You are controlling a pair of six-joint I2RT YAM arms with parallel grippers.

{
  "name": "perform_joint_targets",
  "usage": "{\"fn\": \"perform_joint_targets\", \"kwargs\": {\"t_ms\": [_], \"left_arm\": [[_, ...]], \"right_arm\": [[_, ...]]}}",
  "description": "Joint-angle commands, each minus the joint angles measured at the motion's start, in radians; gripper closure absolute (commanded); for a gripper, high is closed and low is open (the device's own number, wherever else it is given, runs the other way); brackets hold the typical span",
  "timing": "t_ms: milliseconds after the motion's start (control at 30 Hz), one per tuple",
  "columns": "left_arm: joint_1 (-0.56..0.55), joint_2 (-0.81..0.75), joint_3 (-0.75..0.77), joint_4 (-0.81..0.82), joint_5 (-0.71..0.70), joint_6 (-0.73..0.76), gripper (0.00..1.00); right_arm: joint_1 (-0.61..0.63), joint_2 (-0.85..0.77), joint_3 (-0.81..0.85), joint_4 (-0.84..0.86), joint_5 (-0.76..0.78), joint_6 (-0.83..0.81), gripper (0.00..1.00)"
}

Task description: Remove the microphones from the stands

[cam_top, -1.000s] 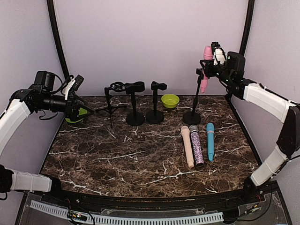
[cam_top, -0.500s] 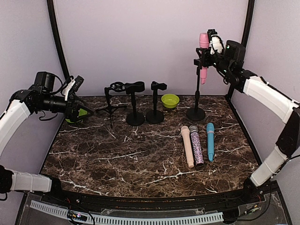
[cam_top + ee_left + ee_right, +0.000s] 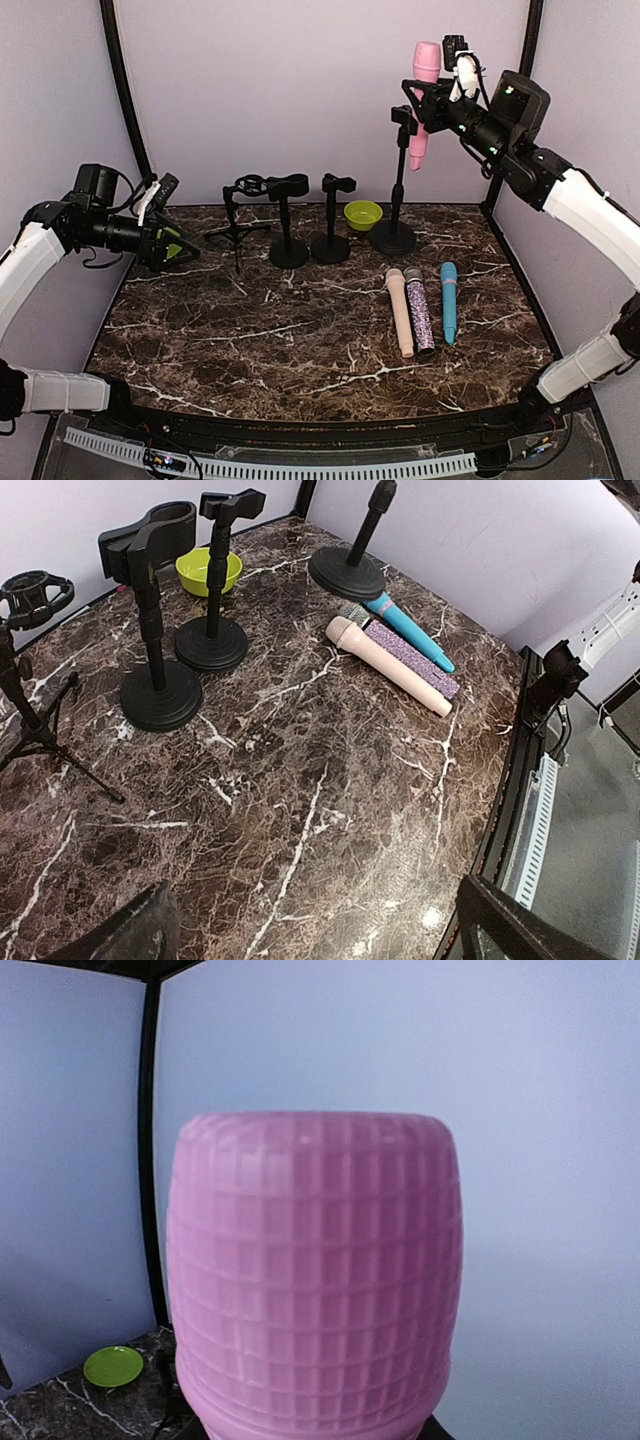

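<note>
Top external view: pink microphone [image 3: 424, 70] upright, high at rear right, body seated in clip of stand [image 3: 398, 185]. Right gripper [image 3: 436, 104] partly closed around microphone body at about clip height; judged to be gripping. Stand base sits near green bowl [image 3: 363, 213]; base contact with table: cannot tell. Left gripper [image 3: 176, 244] spread wide, empty, well apart at far left. Judgement: grasp made; microphone not yet out of clip.

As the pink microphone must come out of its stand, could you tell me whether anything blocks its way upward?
Nothing visible stands above the pink microphone, which the right pincer grips. Only the clip of its stand, beside the microphone's body, appears to hold it.
</note>
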Motion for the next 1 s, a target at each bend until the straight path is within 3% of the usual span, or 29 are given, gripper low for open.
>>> {"fn": "perform_joint_targets", "kwargs": {"t_ms": [0, 267, 567, 700, 967], "left_arm": [[0.006, -0.041, -0.024, -0.027, 0.042, -0.009, 0.01], [0.006, -0.066, -0.048, -0.032, 0.076, -0.017, 0.01], [0.006, -0.140, -0.103, 0.050, 0.204, -0.024, 0.01], [0.006, -0.184, -0.139, 0.111, 0.269, -0.013, 0.01], [0.006, -0.229, -0.248, 0.308, 0.390, -0.046, 0.01]], "right_arm": [[0.123, -0.056, -0.037, 0.103, 0.006, 0.025, 1.00], [0.308, -0.005, -0.043, 0.104, -0.016, 0.050, 1.00], [0.417, 0.133, -0.102, 0.341, -0.162, 0.126, 1.00], [0.431, 0.185, -0.141, 0.482, -0.239, 0.152, 1.00], [0.439, 0.245, -0.188, 0.585, -0.359, 0.244, 1.00]]}}
